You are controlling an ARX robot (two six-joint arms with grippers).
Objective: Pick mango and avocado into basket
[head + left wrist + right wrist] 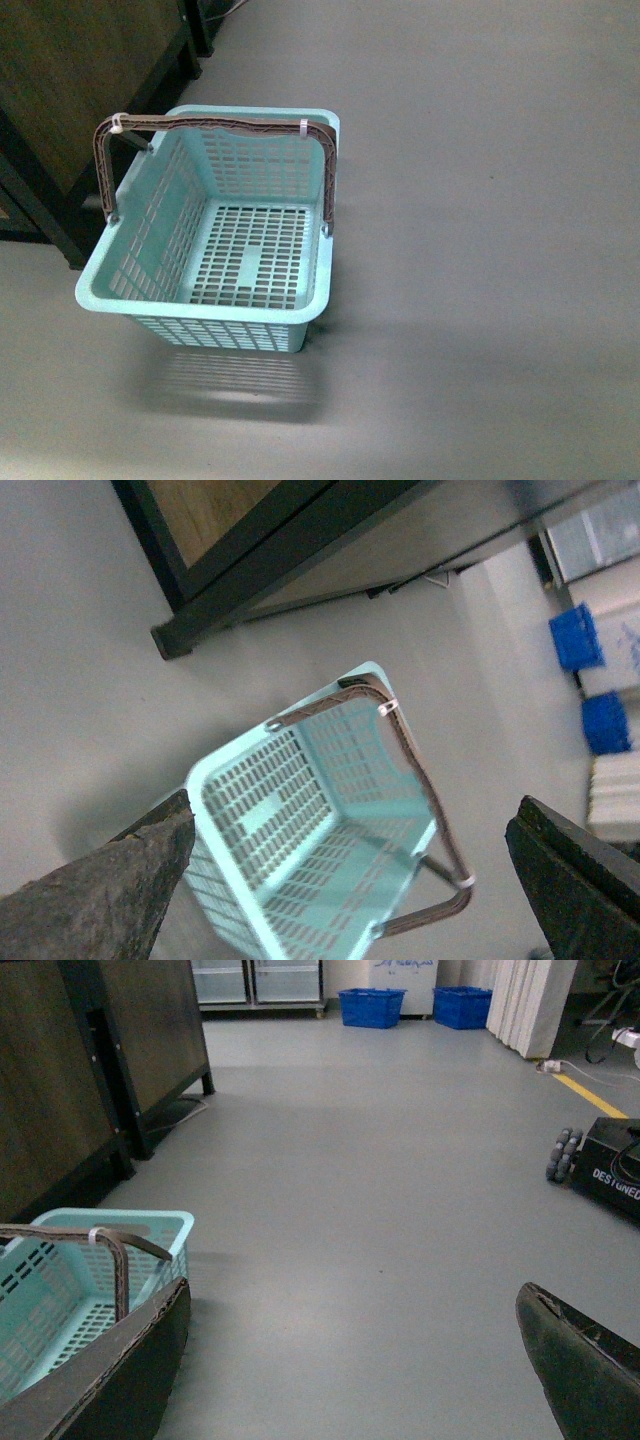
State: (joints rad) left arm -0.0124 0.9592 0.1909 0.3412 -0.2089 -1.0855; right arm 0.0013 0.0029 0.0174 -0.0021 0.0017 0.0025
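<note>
One basket (220,333) (handle (215,124) upright) on grey floor (480,250) beside dark cabinet (70,70).

A grey floor (480,200) spread through every view, and a brown wooden cabinet (70,70) on a black frame stood at its left edge in the front view. In the right wrist view two blue crates (370,1007) sat at the far end near glass-fronted units (255,980) and white panels (525,1005). A yellow floor line (590,1095) ran near a black box (615,1165) with white lettering, with small grey wheels (562,1153) just beside it.
</note>
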